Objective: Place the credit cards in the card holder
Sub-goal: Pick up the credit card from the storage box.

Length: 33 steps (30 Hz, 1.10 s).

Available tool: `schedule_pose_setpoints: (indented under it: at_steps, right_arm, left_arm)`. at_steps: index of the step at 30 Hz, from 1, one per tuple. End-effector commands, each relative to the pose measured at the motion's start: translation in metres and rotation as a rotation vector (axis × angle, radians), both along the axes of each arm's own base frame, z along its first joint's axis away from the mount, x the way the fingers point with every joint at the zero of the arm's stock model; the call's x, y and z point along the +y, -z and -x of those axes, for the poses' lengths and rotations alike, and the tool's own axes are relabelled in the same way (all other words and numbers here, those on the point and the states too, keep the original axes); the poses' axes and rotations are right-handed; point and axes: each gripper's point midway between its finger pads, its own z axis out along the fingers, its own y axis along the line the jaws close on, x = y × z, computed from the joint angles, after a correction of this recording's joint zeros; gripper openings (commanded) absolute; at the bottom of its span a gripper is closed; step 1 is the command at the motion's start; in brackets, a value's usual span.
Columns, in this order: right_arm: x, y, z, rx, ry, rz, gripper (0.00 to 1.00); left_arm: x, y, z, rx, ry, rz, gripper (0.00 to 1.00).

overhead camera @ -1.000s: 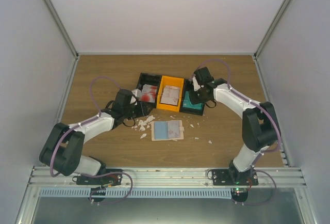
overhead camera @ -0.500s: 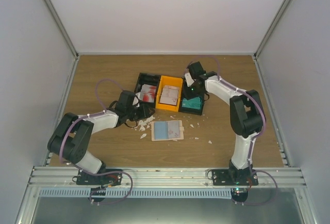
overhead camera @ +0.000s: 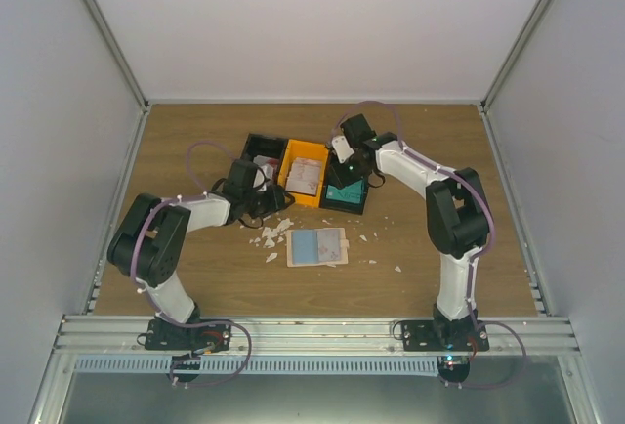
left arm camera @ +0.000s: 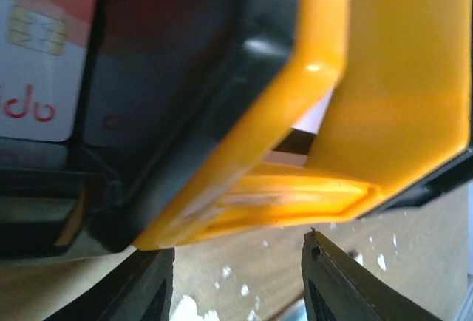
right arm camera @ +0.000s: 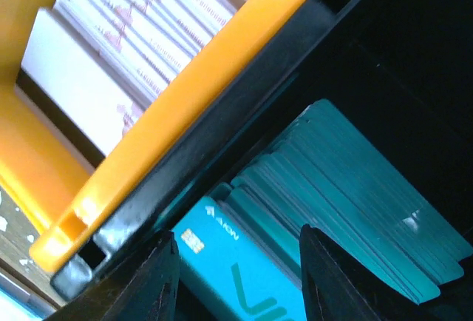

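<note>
A robotics lab test cell, as far as the closed-in view lets one judge. Plain white panels (overhead camera: 312, 23) shut off the back and both sides of the frame, held by aluminium struts (overhead camera: 109, 38) slanting up at upper left and upper right. A wood-grain table (overhead camera: 176, 131) fills the middle. Along the bottom edge a slotted metal rail (overhead camera: 322, 328) carries the bolted left arm base (overhead camera: 186, 334) and right arm base (overhead camera: 444, 334), with purple cables (overhead camera: 200, 148) looping off the arms.
</note>
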Motion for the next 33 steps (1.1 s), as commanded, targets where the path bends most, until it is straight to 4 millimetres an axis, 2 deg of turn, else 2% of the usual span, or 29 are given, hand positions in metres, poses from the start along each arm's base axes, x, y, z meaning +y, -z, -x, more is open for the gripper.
schedule_pose_setpoints:
  at_steps: [1,5,17,25,33]
  right_arm:
    - [-0.009,0.009,0.004,0.003,-0.053,0.072,0.47]
    - [-0.016,0.019,0.011,0.024,-0.068,0.109,0.46]
    - [-0.024,0.042,0.009,0.038,-0.049,0.216,0.46]
    - [-0.013,0.037,0.027,0.060,-0.101,0.180,0.41]
    - [-0.013,0.023,0.044,0.052,-0.089,0.164,0.41]
  left_arm:
    - [0.001,-0.007,-0.023,-0.047,0.001,0.044,0.49]
    - [-0.002,-0.004,-0.023,-0.044,0.017,0.061,0.46]
    - [-0.006,-0.004,-0.021,-0.034,0.020,0.081,0.42]
    - [-0.009,-0.002,-0.022,-0.031,0.015,0.064,0.40]
    - [-0.008,0.001,-0.024,-0.021,0.009,0.053,0.40]
